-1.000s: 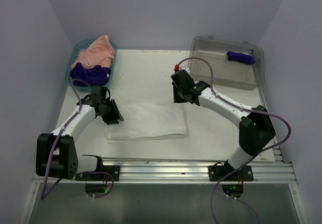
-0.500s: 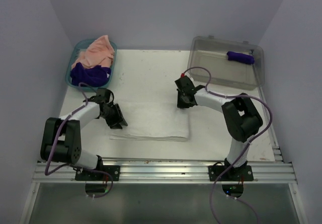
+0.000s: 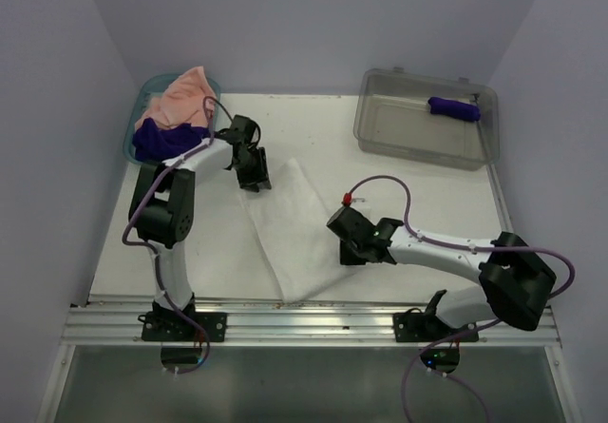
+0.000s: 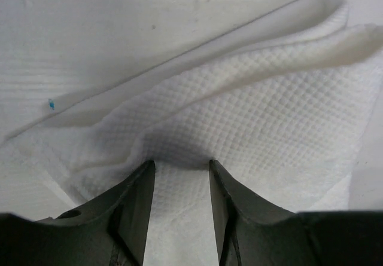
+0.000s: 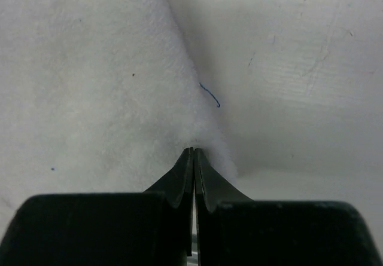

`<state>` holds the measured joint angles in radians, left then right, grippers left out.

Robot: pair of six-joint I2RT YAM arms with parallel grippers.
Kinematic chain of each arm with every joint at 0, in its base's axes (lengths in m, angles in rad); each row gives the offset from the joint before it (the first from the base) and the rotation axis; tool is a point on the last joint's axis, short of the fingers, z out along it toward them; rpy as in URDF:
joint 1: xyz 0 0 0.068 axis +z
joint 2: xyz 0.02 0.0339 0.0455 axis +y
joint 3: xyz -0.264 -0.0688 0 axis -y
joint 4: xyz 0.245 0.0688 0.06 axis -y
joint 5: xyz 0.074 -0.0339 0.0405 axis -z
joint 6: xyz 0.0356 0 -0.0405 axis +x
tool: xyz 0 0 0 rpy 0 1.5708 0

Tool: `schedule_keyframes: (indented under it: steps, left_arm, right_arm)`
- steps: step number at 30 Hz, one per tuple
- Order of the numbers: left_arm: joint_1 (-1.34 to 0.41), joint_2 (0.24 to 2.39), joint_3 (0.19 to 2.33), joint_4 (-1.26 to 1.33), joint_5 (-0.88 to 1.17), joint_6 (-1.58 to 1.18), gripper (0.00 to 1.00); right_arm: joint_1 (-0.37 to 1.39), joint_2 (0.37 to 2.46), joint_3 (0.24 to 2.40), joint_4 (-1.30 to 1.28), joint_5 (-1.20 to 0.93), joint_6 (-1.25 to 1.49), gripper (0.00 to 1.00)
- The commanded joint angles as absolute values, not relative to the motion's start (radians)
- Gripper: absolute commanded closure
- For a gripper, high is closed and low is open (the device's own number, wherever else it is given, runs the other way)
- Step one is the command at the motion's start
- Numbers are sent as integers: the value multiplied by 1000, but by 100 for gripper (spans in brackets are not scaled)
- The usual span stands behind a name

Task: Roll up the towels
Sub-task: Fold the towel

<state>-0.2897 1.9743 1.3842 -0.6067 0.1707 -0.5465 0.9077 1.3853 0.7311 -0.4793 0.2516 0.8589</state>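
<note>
Risks first. Your R gripper has its jaws pressed tight together, right at the edge of the white towel. I can't tell if any cloth is caught between the tips. If it isn't and you pull, you'll slide off and the edge stays put.

Your L gripper has its jaws spread, w/ a raised ridge of the towel between the fingers. Nothing shows it clamped. Lift now and that corner prob drops, or drags into a wrinkle that would make for a lumpy roll.

The towel lies skewed, running from upper centre-left to lower centre of the top view. If you start rolling w/o squaring it, expect a cone, not a roll. The L arm is also close to the teal basket at upper left, so watch for a bump.

Vs the earliest top view: the towel was a neat rectangle at lower centre, now it's turned diagonal. The L gripper moved from its left edge up to its top end near the basket. The R gripper dropped from the towel's upper-right corner to mid-right, low in frame.
</note>
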Motion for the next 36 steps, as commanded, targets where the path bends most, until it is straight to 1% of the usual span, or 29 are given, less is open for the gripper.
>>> schedule_keyframes:
  steps: [1, 4, 5, 7, 9, 12, 13, 16, 19, 21, 23, 24, 29, 32, 33, 34, 35, 36]
  left_arm:
    - [-331, 1958, 1466, -609, 29, -511, 53]
    - [-333, 1866, 1456, -609, 29, -523, 52]
    - [-334, 1844, 1445, -607, 34, -529, 52]
    - [-339, 1790, 1418, -612, 55, -532, 51]
    - [-342, 1738, 1355, -612, 64, -545, 51]
    - [-345, 1675, 1238, -588, 81, -574, 52]
    - [-345, 1666, 1185, -572, 81, -581, 52]
    - [-345, 1686, 1114, -540, 90, -595, 53]
    - [-345, 1736, 1091, -503, 84, -589, 53]
    - [-345, 1787, 1106, -505, 30, -577, 52]
    - [-347, 1833, 1153, -503, 11, -560, 52]
    - [-347, 1891, 1181, -514, 5, -554, 53]
    - [-347, 2005, 1359, -523, 11, -529, 53]
    - [-347, 2097, 1489, -552, 17, -517, 53]
    - [-347, 2115, 1532, -584, 5, -512, 53]
    - [-347, 2124, 1622, -683, -36, -506, 53]
    - [-350, 2117, 1640, -713, -57, -499, 53]
    - [-354, 2058, 1640, -727, -89, -491, 52]
  right_arm:
    - [945, 1322, 808, -647, 362, 908, 100]
    - [972, 1307, 844, -609, 365, 882, 98]
    - [1001, 1310, 863, -597, 351, 874, 96]
    - [1040, 1344, 890, -578, 350, 856, 95]
    - [1113, 1397, 933, -555, 351, 839, 94]
    - [1164, 1471, 977, -516, 318, 818, 91]
    - [1166, 1527, 980, -496, 301, 816, 90]
    - [1155, 1626, 1002, -500, 305, 808, 91]
    - [1134, 1606, 1063, -547, 374, 772, 93]
    - [1094, 1580, 1081, -564, 399, 735, 90]
    - [1042, 1560, 1091, -568, 385, 710, 89]
    - [991, 1559, 1091, -560, 377, 684, 89]
    - [895, 1592, 1126, -549, 324, 650, 90]
    - [882, 1634, 1132, -499, 276, 653, 90]
    - [881, 1663, 1140, -502, 279, 663, 90]
    - [881, 1667, 1161, -530, 284, 669, 92]
    - [881, 1664, 1163, -538, 287, 670, 92]
    - [881, 1651, 1154, -535, 282, 679, 92]
